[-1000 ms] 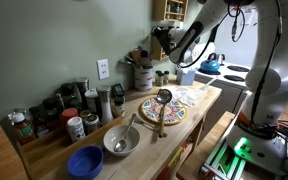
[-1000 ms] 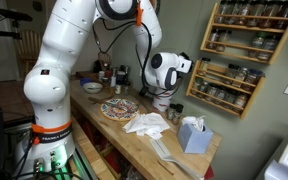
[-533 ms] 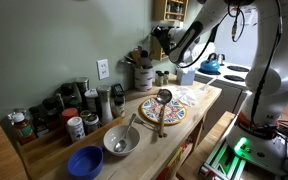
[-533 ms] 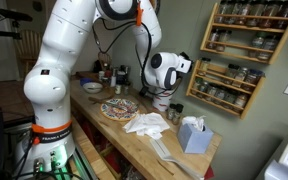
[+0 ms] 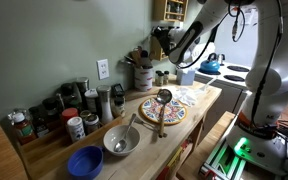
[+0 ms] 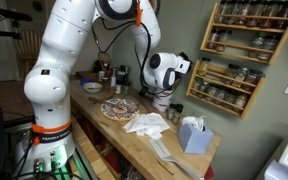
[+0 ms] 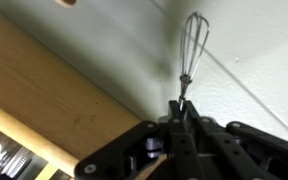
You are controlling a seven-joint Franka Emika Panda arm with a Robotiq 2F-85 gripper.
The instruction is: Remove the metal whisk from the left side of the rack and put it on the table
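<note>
Gripper (image 7: 181, 118) is clamped tight on the thin handle of the metal whisk (image 7: 192, 45). The wire head points up against the pale wall, just beside the rack (image 7: 44, 90) and its brown side panel. In an exterior view the gripper sits at the rack's left edge, well above the back edge of the table (image 6: 124, 125).

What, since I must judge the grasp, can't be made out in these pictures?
- Whisk: plain only in the wrist view. In both exterior views it is too small and hidden by the gripper.
- Rack: cut off by the top edge in an exterior view. No view shows whether the whisk touches it.
- Jars: labels too small in every view.
</note>
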